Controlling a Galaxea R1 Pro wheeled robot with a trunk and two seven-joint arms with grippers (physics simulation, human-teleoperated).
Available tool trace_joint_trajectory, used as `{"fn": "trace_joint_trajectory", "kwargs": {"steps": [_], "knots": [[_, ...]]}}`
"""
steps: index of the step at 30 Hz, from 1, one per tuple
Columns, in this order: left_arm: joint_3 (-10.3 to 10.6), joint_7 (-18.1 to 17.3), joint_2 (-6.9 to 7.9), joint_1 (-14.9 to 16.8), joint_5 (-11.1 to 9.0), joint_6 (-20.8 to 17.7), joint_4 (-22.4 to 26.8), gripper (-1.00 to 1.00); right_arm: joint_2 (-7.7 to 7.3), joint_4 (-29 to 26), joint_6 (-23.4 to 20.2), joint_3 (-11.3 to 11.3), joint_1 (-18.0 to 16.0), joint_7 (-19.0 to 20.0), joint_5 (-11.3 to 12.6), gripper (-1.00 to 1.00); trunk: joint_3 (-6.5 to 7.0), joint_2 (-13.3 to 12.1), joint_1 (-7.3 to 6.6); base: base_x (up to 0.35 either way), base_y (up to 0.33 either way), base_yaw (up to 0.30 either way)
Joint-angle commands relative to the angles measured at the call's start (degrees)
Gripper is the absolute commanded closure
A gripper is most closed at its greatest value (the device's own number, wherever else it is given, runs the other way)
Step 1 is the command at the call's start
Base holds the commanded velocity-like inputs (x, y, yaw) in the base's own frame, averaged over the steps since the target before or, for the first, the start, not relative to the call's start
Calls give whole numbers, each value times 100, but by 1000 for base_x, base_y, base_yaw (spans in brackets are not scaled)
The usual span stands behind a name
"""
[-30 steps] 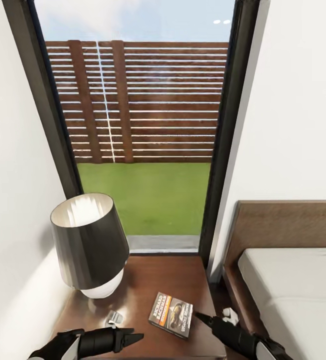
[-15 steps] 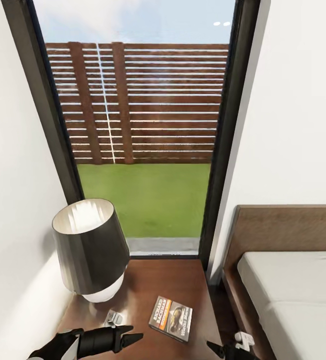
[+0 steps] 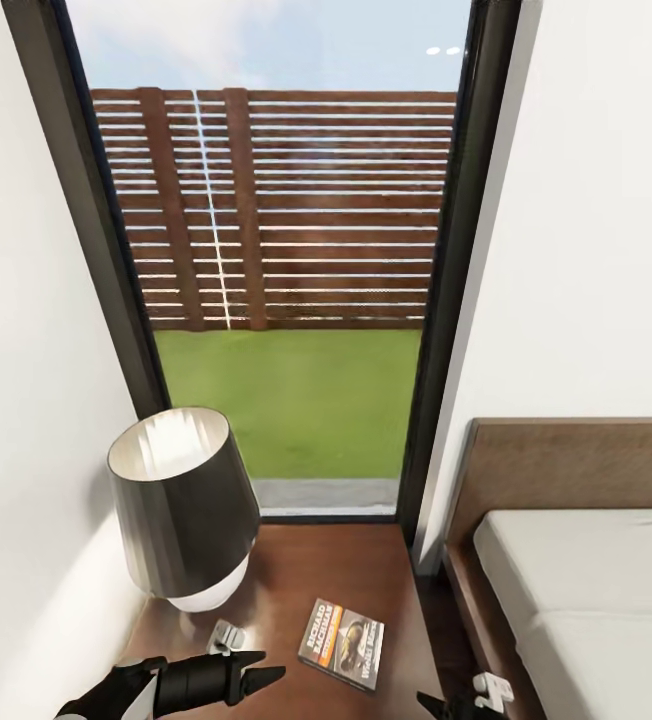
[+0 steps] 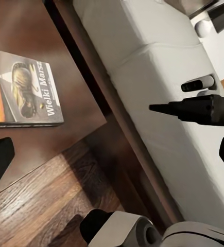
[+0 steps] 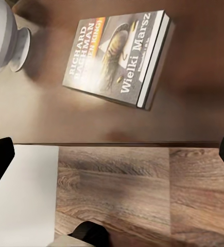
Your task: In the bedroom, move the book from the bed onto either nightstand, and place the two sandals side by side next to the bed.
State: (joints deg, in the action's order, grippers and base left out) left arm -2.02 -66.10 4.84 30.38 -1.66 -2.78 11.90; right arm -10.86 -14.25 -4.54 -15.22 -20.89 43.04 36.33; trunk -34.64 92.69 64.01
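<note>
The book (image 3: 342, 644) lies flat, cover up, on the nightstand (image 3: 356, 570) tabletop, free of both sets of jaws. In the head view the left gripper (image 3: 256, 674) hangs low over the tabletop's near edge, just left of the book, its dark fingers (image 3: 234, 659) spread apart and holding nothing. Behind it stands a lamp (image 3: 181, 505) with a dark shade and white base, and the small pale thing between lamp and book is the left gripper's own wrist camera. To the right of the nightstand, past a strip of floor (image 3: 438, 610), is the bed (image 3: 576, 580). Only the right gripper's tip (image 3: 436, 704) peeks in at the bottom, right of the book and off the tabletop.

The left wrist view adds the book's (image 4: 20, 87) corner near the tabletop edge, the plank floor and the mattress (image 4: 158, 67). The right wrist view gives the cover (image 5: 117, 56) lettering, "Richard Bachman" and "Wielki Marsz", with the right jaws wide apart, their tips at the frame's sides, above bare floor short of the nightstand.
</note>
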Motion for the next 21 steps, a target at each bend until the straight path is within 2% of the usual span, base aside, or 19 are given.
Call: {"fn": "trace_joint_trajectory", "kwargs": {"steps": [1, 5, 11, 16, 19, 21], "knots": [[-18, 3, -1, 3, -1, -30, -3, -100, -4, 4, -48, -23, -2, 12, 59, -100, 13, -39, -23, 0, 0, 0], [-15, 275, -4, 3, -1, -33, -1, -100, -4, 23, -47, -22, -2, 12, 59, -100, 85, -199, -111, 0, 0, 0], [6, 1025, -60, 3, 92, -33, -91, -100, -4, 392, -36, -25, -2, 11, 59, -100, 192, -440, -243, 0, 0, 0], [6, 1251, -98, 3, 156, -27, -295, -100, 6, 687, -31, -25, -2, 12, 59, -100, 282, -640, -353, 0, 0, 0], [4, 1388, -78, 3, 164, 17, -701, -100, 12, 1006, 78, -25, 3, 12, 59, -100, 336, -761, -418, 0, 0, 0], [6, 1658, -73, -6, 170, 253, -960, -100, 15, 1336, 161, -25, 5, 11, 59, -100, 372, -841, -462, 0, 0, 0]]}}
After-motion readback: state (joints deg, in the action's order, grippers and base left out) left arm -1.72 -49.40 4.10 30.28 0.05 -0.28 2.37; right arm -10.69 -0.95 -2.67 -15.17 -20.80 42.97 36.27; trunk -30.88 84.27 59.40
